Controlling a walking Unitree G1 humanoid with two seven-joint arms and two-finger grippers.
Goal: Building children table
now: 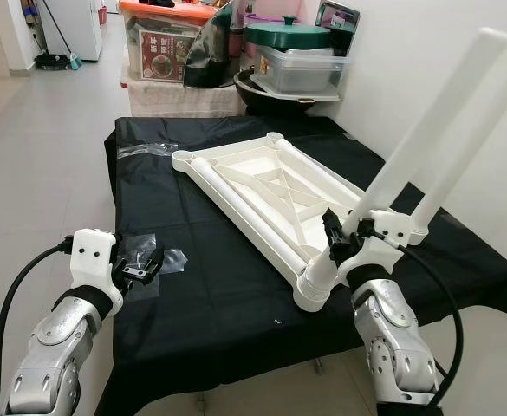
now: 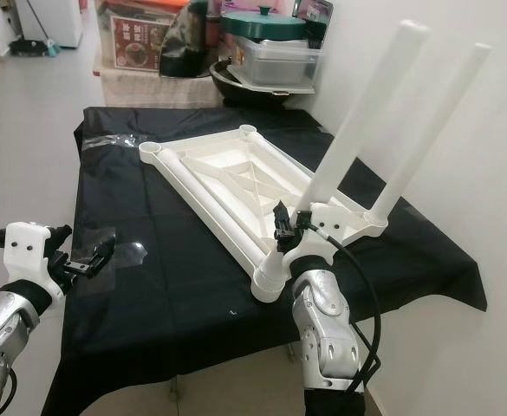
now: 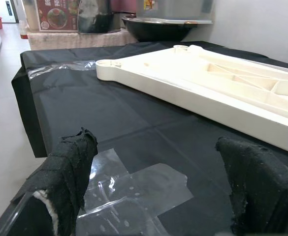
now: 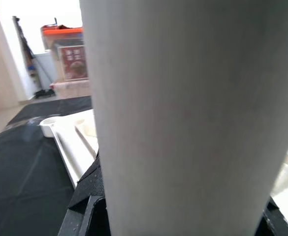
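A matt black cloth with soft creases covered the counter at the centre of the frame. On it lay a white tabletop of smooth plastic with a slight sheen, and two white legs of the same plastic rose at right. Clear glossy film sat crinkled at lower left. The left end effector had rough, fuzzy black fingers. The arms looked like brushed silver metal.
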